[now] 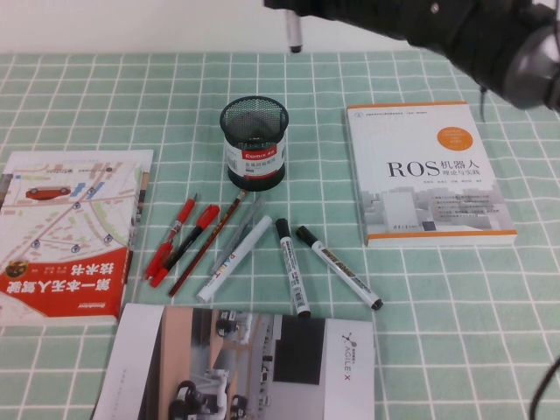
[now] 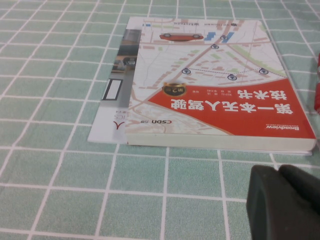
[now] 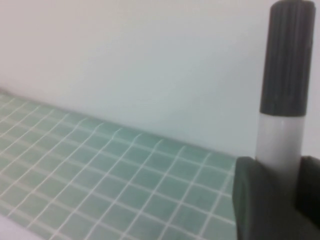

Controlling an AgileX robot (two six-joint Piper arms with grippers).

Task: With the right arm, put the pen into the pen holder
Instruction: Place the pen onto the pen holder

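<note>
My right gripper (image 1: 291, 7) is at the top edge of the high view, high above the table, shut on a pen (image 1: 294, 33) that hangs upright with its dark cap up. The pen is behind the pen holder (image 1: 254, 143) and slightly to its right. The holder is a black mesh cup with a red-and-white label, standing upright. In the right wrist view the fingers (image 3: 252, 200) clamp the pen's white barrel (image 3: 280, 145) below its ribbed dark cap. My left gripper (image 2: 285, 200) is shut and empty, low over the cloth beside the red map book (image 2: 220, 85).
Two similar markers (image 1: 293, 267) (image 1: 339, 267), an all-white marker (image 1: 234, 258) and red pens (image 1: 179, 241) lie in front of the holder. A ROS book (image 1: 424, 175) lies to the right, the map book (image 1: 66, 236) to the left and a brochure (image 1: 245, 367) at the front.
</note>
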